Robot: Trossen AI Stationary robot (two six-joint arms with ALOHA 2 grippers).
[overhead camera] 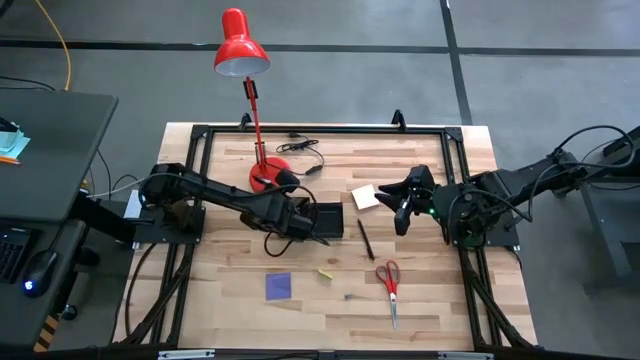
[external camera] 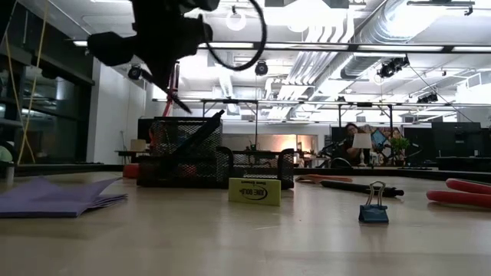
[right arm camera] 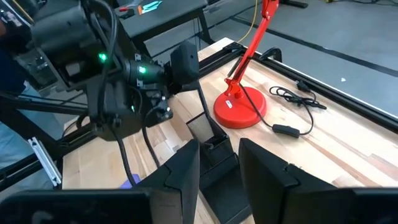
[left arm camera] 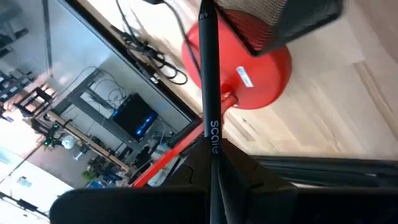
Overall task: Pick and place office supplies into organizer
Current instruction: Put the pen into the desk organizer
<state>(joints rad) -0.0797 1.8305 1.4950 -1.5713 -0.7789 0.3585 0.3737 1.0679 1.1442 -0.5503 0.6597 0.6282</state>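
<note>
Wood counter [overhead camera: 420, 300] seen from above carries the black organizer [overhead camera: 326, 220] near its middle, just beside the round base of the red lamp [overhead camera: 268, 176]. The left gripper [overhead camera: 312, 234] hangs over the organizer's near edge with its jaws shut on a pen. The right gripper [overhead camera: 400, 212] waits by the pale yellow note pad [overhead camera: 365, 197], jaws partly open and empty. A loose dark pen [overhead camera: 366, 240] lies between the organizer and the red-handled scissors [overhead camera: 389, 285]; the purple note pad [overhead camera: 279, 286] sits nearer the front edge, with a small yellow eraser [overhead camera: 325, 273] close by.

At counter height, the mesh organizer [external camera: 207, 161] stands behind the yellow eraser [external camera: 255, 192], and a pen leans inside its tall compartment. The left gripper [external camera: 165, 57] hangs above it, a thin dark pen [external camera: 170, 93] slanting down from it, though its tip is hard to place against the mesh. The purple note pad [external camera: 57, 198] lies to one side, a blue binder clip [external camera: 374, 207] and the scissors' handles [external camera: 460, 192] to the other.

From the left wrist, the held pen [left arm camera: 210, 106] runs forward out of the closed jaws toward the organizer's mesh corner [left arm camera: 280, 22], with the lamp base [left arm camera: 249, 74] beyond.

From the right wrist, its own fingers [right arm camera: 186, 171] stand apart, holding nothing, and the organizer [right arm camera: 211, 155] shows between them, with the left gripper [right arm camera: 183, 65] above it.
</note>
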